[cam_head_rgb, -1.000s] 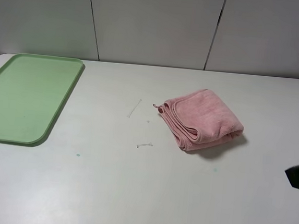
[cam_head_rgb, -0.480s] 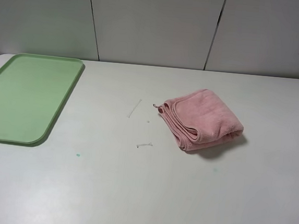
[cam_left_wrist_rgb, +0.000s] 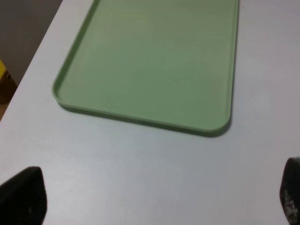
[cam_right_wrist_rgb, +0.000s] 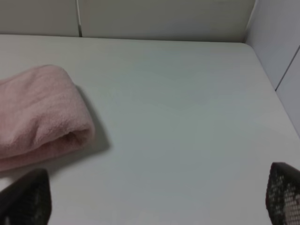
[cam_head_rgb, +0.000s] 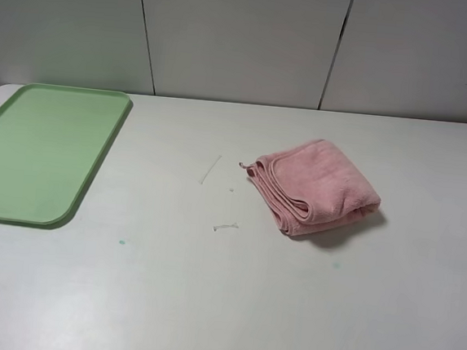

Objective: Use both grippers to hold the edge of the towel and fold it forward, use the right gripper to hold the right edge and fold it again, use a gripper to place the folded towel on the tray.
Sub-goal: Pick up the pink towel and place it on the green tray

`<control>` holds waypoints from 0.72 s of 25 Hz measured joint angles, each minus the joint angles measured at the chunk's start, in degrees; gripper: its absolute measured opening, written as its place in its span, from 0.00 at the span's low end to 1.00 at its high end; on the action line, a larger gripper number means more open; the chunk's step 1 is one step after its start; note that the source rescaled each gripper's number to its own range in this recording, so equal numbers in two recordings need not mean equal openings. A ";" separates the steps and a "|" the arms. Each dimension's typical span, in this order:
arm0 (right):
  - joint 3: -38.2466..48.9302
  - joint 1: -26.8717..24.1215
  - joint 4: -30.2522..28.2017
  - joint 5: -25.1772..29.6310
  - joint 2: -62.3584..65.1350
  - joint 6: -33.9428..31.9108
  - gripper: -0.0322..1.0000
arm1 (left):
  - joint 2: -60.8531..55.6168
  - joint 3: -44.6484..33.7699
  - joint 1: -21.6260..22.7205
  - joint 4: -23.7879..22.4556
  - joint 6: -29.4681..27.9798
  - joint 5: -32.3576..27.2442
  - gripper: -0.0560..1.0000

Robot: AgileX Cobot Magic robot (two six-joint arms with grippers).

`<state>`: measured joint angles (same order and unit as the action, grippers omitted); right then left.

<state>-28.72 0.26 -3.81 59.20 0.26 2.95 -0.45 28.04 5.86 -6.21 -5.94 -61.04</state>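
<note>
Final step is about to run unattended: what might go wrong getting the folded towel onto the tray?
The towel is a loose, bulging stack with layered hems exposed; pinching only the top layer may unfold it. The tray lies far across the table, so a carry could let it sag open.

My high camera overlooks the towel and part of the worktop and tray. Left wrist looks closely down on that tray; right wrist has that towel at the left of its view.
</note>
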 joint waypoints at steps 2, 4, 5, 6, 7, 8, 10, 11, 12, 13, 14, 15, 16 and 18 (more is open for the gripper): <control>0.00 0.00 0.06 0.00 0.00 0.00 1.00 | 0.00 0.00 0.00 0.00 0.00 0.00 1.00; 0.00 0.00 0.19 0.00 0.00 0.00 1.00 | 0.00 0.00 0.00 0.00 0.00 0.00 1.00; 0.00 0.00 0.38 0.00 0.00 0.00 1.00 | 0.00 0.00 0.00 0.00 0.00 0.00 1.00; 0.00 0.00 0.61 0.00 0.00 0.00 1.00 | 0.00 0.00 0.00 0.00 0.00 0.00 1.00; 0.00 0.00 0.78 0.00 0.00 0.05 1.00 | 0.00 0.00 0.00 0.00 0.00 0.00 1.00; 0.00 0.00 0.91 0.00 0.00 0.05 1.00 | 0.00 0.00 0.00 0.00 0.00 0.00 1.00; 0.00 0.00 1.10 0.00 0.00 0.05 1.00 | 0.00 0.00 0.00 0.00 0.00 0.00 1.00; 0.00 0.00 1.10 0.00 0.00 0.05 1.00 | 0.00 0.00 0.00 0.00 0.00 0.00 1.00; 0.00 0.00 1.11 0.00 0.00 0.05 1.00 | 0.00 0.00 0.00 0.00 0.00 0.00 1.00; 0.00 0.00 1.21 0.00 0.00 0.05 1.00 | 0.00 0.00 0.00 0.00 0.00 0.00 1.00; 0.00 0.00 1.21 0.00 0.00 0.05 1.00 | 0.00 0.00 0.00 0.00 0.00 0.00 1.00; 0.00 0.00 1.27 0.00 0.00 0.05 1.00 | 0.00 0.00 0.00 0.00 0.00 0.00 1.00; 0.00 0.00 1.27 0.00 0.00 0.05 1.00 | 0.00 0.00 0.00 0.00 0.00 0.00 1.00; 0.00 0.00 1.27 0.00 0.00 0.05 1.00 | 0.00 0.00 0.00 0.00 0.00 0.00 1.00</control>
<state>-28.72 0.26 -2.54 59.20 0.26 3.00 -0.45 28.04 5.86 -6.21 -5.94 -61.04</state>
